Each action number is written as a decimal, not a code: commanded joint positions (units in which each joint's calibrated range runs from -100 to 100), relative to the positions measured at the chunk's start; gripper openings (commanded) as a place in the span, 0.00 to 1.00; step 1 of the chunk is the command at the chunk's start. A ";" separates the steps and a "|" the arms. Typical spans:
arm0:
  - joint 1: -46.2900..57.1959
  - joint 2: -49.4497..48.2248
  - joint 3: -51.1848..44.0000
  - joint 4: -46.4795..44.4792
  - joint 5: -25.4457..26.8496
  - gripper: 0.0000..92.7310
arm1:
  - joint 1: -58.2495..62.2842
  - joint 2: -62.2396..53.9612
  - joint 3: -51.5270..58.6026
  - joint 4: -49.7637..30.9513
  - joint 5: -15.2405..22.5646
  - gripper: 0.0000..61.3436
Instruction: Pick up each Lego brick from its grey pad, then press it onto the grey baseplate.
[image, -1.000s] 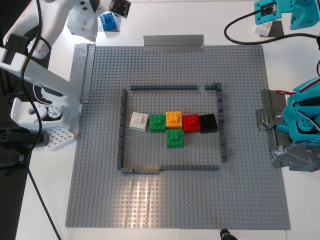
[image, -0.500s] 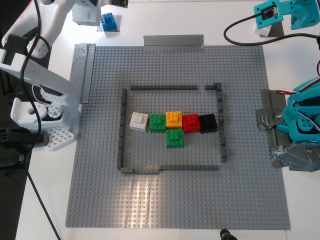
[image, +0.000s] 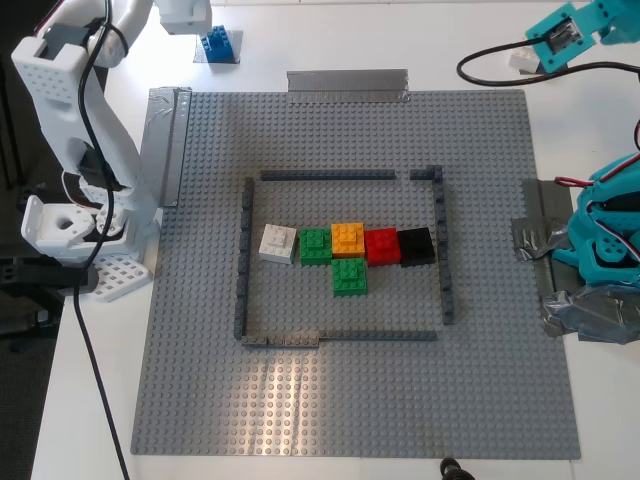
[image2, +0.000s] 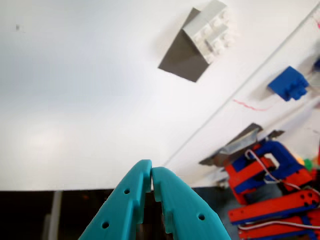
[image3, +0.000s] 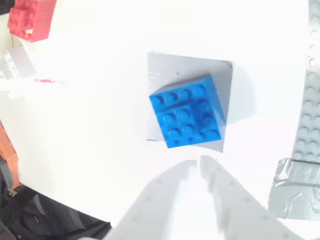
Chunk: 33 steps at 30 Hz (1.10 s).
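Note:
The bright blue brick (image: 218, 42) sits on its silvery grey pad (image: 214, 57) at the exterior view's top left, off the baseplate (image: 350, 400). My second gripper (image3: 199, 161), white, is shut and empty, a short way from the blue brick (image3: 186, 111) on its pad (image3: 165, 70); it is at the top edge of the exterior view (image: 188, 15). The white brick (image2: 212, 29) rests on the dark grey pad (image2: 182, 57). My first gripper (image2: 151, 171), teal, is shut, empty and well back from it, at the exterior view's top right (image: 575, 30).
Inside the dark wall outline (image: 328, 176) stand a whitish brick (image: 278, 243), two green bricks, an orange brick (image: 347, 238), a red brick (image: 381, 245) and a black brick (image: 416, 245). Duct tape (image: 347, 85) holds the plate's edges. The arm bases stand at both sides.
My second gripper has pulled back from the blue brick toward the top edge, its arm swinging upright. My first gripper has shifted right, away from the white brick. No brick moved.

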 joint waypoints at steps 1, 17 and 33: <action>1.01 -1.82 -3.94 0.08 6.56 0.00 | 0.71 1.59 -7.73 0.01 0.19 0.00; 1.81 21.01 -23.00 18.79 11.00 0.09 | 0.42 7.34 -9.54 -2.43 1.51 0.51; -1.97 39.21 -53.79 18.96 18.72 0.22 | 0.49 8.29 -9.72 -1.38 2.24 0.48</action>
